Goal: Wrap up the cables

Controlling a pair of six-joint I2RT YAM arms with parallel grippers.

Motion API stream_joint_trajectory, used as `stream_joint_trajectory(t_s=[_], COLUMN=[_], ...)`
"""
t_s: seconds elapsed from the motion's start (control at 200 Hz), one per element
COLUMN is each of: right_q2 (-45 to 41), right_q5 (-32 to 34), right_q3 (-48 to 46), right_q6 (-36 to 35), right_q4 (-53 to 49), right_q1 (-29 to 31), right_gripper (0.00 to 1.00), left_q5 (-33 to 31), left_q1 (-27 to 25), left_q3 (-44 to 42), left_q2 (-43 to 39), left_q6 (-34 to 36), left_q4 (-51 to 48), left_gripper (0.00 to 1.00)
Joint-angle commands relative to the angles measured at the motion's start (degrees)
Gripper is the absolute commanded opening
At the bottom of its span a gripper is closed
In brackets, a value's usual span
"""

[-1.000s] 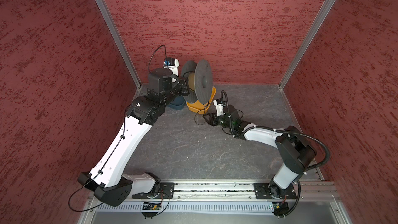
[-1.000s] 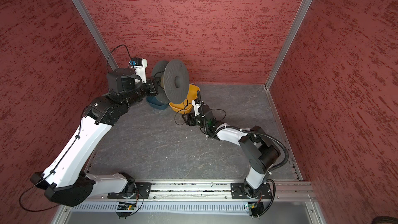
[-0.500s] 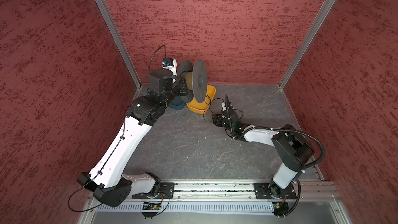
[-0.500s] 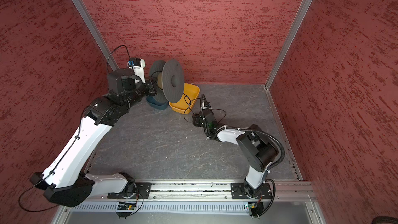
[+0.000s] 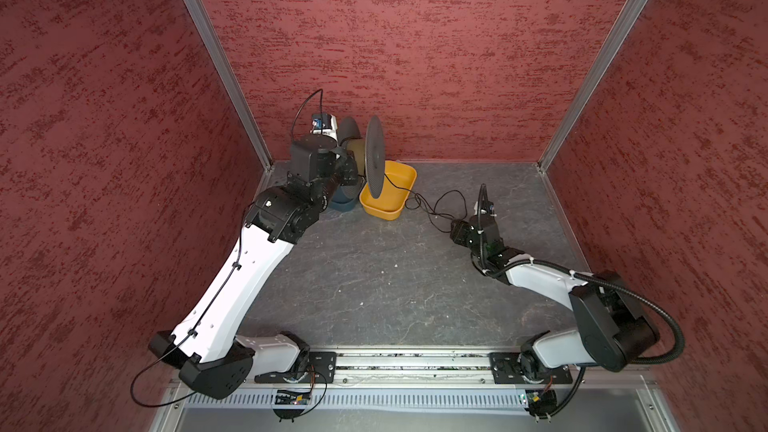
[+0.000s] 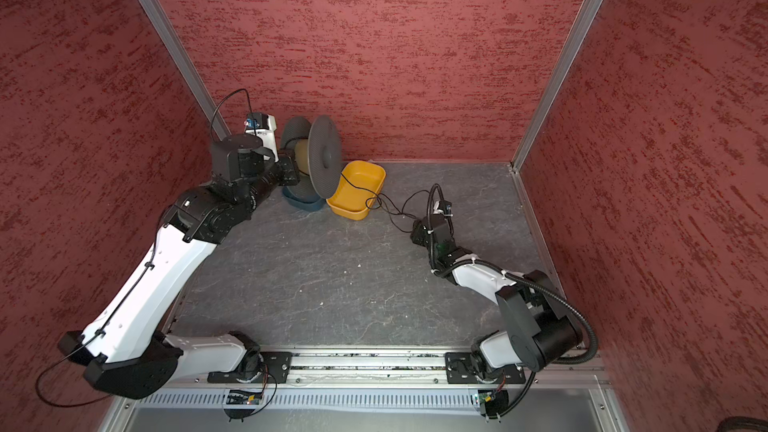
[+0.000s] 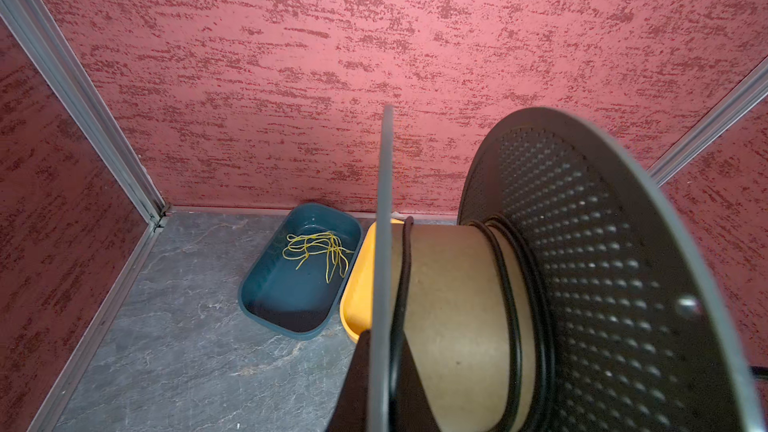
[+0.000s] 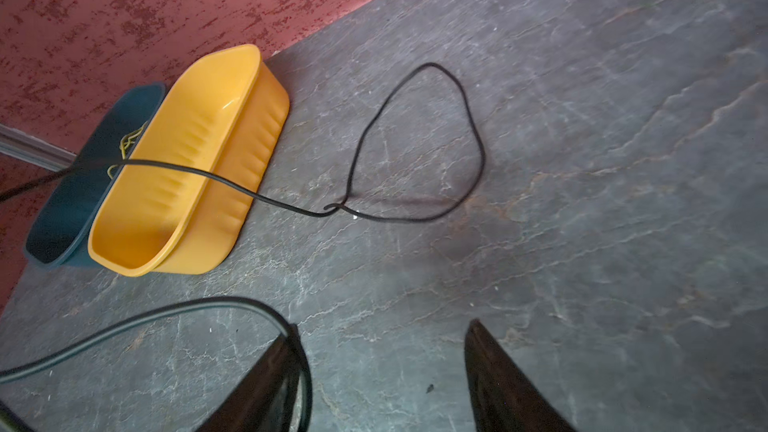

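Dark grey, stone-patterned worktop [image 5: 374,284] enclosed by textured red walls [image 5: 415,56] with metal corner posts [image 5: 216,60]. By the back wall, a yellow tub [image 5: 384,210] sits just beside a dark blue tub [image 7: 291,305] holding loose yellow-green strands [image 7: 320,249]

Light's soft and even, from overhead, so only faint shadows on the table [image 5: 374,284] in both top views. Wall [image 5: 415,35] texture smears twd the corners. Left wrist view: spool [image 7: 623,284] too close, rim fuzzy. Right wrist view: my right fingers [image 8: 505,384] dark and blurry (small glare spot on the yellow tray [image 8: 226,105]).
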Motion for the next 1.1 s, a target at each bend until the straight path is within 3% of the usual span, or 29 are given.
stream_joint_trajectory(t_s=[0.0, 0.606, 0.872, 1.097], right_q2=[-3.4, -7.4, -5.3, -4.3], right_q5=[0.0, -12.3, -10.9, -9.8], right_q3=[-1.6, -0.5, 1.4, 0.9], right_q6=[0.0, -3.0, -3.1, -2.0], right_q4=[-2.1, -10.3, -12.7, -13.6], right_q1=[-4.2, -33.5, -44.8, -49.9], right_gripper=[0.65, 0.79, 0.98, 0.99], left_q5=[-4.5, -11.5, -14.8, -19.6], left_q1=[-0.1, -1.1, -1.3, -1.2], left_q3=[1.6, 1.0, 1.6, 2.1], left_q2=[-3.0, -4.1, -4.2, -4.1], left_q6=[1.1, 3.6, 4.4, 6.4], left_q4=[4.4, 3.9, 2.8, 2.0], left_gripper=[0.00, 0.00, 0.00, 0.00])
